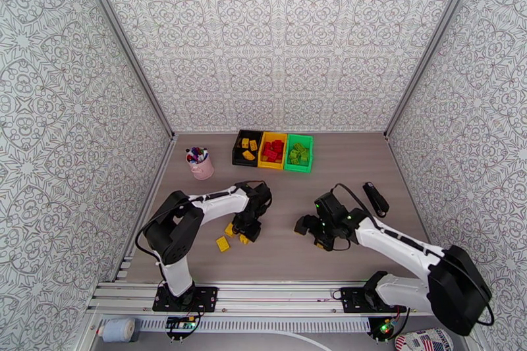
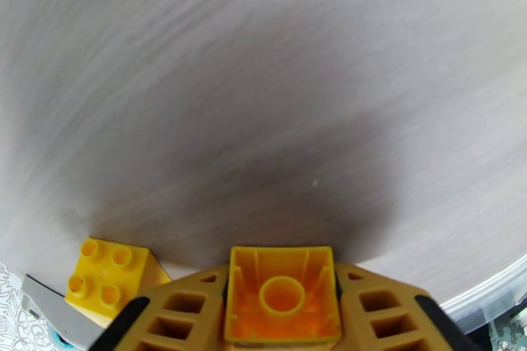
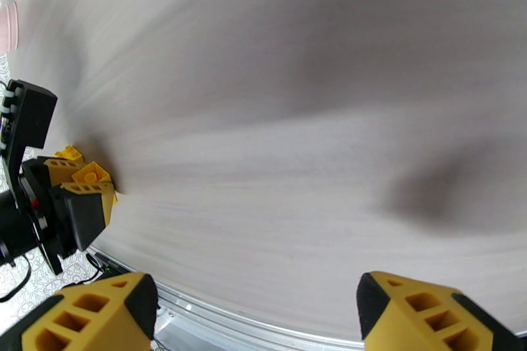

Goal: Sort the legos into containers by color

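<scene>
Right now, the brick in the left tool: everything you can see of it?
Small yellow brick, glossy plastic, squarish. Its hollow underside, with one round tube in the middle, faces the left wrist camera. The left tool is shut on it, a finger against each side wall. It is low over the table, front left; whether it touches the wood I cannot tell. A second brick, studs up, lies beside it, apart.

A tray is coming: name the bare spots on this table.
Bare: the strip between the bins and the right gripper, and the far right corner behind the black device. Crowded: around the left gripper, shut on a yellow brick among loose bricks.
</scene>
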You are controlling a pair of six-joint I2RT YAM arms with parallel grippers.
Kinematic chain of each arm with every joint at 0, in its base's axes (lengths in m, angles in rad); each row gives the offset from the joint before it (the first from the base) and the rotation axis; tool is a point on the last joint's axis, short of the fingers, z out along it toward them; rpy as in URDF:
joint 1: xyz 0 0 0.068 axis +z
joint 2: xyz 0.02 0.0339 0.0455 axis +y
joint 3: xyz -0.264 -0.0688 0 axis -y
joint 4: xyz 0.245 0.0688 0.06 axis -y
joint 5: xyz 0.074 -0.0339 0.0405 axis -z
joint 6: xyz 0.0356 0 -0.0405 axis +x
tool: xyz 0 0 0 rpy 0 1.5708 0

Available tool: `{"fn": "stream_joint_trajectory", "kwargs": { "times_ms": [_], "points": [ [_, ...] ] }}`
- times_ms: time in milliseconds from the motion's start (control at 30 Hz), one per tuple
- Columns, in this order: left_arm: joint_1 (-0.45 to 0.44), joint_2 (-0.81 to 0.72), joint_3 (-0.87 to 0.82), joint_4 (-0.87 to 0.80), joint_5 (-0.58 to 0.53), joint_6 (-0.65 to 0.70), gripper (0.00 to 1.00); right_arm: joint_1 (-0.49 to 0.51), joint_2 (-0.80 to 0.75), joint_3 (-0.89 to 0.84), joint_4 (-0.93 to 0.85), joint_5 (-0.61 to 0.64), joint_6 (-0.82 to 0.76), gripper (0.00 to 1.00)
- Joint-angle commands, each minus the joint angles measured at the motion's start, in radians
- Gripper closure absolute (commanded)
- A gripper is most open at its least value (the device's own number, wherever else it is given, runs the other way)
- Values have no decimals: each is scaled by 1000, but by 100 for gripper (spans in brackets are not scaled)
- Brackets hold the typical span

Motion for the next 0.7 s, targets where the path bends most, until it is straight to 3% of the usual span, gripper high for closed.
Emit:
{"fn": "stream_joint_trajectory", "kwargs": {
  "times_ms": [0, 367, 567, 667],
  "points": [
    [38, -30, 58, -6, 58, -41, 64, 1, 56, 81, 28, -29, -45, 16],
    [219, 3, 270, 106, 353, -193, 65, 18, 369, 453, 24, -123, -147, 16],
    [325, 73, 397, 177, 457, -290, 65, 15, 492, 693, -49, -136, -196, 16],
    [384, 106, 459, 224, 479, -353, 65, -2, 498, 724, -60, -132, -200, 16]
  ]
}}
